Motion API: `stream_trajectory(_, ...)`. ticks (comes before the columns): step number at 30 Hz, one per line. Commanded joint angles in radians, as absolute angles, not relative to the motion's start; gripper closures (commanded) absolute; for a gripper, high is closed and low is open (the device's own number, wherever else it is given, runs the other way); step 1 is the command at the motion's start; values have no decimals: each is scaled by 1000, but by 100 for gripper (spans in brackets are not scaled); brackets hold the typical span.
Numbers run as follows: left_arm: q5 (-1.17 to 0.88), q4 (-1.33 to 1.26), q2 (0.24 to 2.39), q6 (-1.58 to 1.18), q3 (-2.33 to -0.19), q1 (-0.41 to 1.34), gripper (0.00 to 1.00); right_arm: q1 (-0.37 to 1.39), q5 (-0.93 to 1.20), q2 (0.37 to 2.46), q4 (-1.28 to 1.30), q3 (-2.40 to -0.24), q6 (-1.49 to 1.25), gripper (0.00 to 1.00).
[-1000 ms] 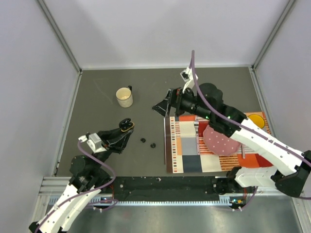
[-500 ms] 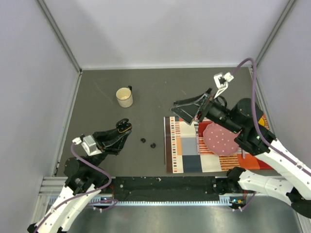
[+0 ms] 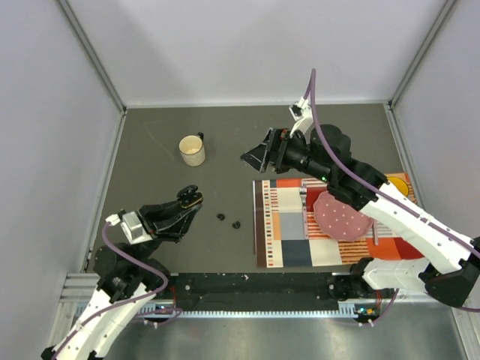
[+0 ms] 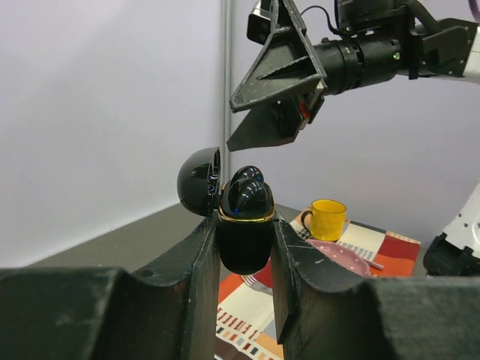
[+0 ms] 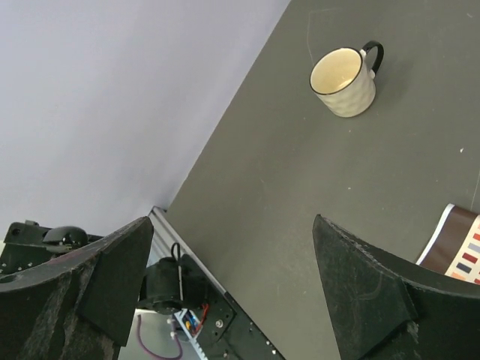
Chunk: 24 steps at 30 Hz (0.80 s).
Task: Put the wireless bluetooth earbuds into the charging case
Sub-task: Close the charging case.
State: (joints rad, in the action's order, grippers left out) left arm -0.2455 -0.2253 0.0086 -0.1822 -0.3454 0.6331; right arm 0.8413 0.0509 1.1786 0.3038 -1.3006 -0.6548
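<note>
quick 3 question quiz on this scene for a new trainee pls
1. True or false: the right gripper is shut.
2. How many earbuds lie loose on the table?
3. Fill in: the charging case held in the left gripper has its lid ___.

Key: 1 false, its jaws are spread with nothing between them; 2 two; 3 open.

Cream mug (image 3: pixel 193 151), striped placemat (image 3: pixel 283 229)

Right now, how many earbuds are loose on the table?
2: one earbud, a second earbud beside it, between the held charging case and the placemat. Others may hide inside the case.
</note>
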Motion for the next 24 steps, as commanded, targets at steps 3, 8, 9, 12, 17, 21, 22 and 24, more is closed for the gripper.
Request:
stream_trajectory(3, -350, -351, -11, -250, -287, 635, 100, 851, 41, 1186, 290, -1316, -643, 14)
stream_trajectory(8, -443, -439, 112, -235, -276, 635, 100, 851, 84, 1273, 348, -1391, -615, 12)
stream_trajectory(9, -451, -449, 127, -230, -279, 635, 100, 853, 92, 1294, 350, -1400, -611, 12)
stream_trajectory(12, -465, -529, 199, -221, -270, 635, 100, 862, 97, 1313, 351, -1420, -594, 12)
stream_trajectory(17, -503, -620, 346, -196, -299, 635, 100, 877, 110, 1364, 347, -1450, -568, 12)
stream_trajectory(21, -555, -658, 437, -192, -331, 635, 100, 893, 124, 1399, 348, -1468, -558, 12)
stream_trajectory(22, -558, -669, 446, -189, -331, 635, 100, 894, 123, 1402, 350, -1471, -555, 11)
stream_trajectory(24, -555, -704, 460, -193, -325, 635, 100, 900, 117, 1417, 354, -1476, -554, 11)
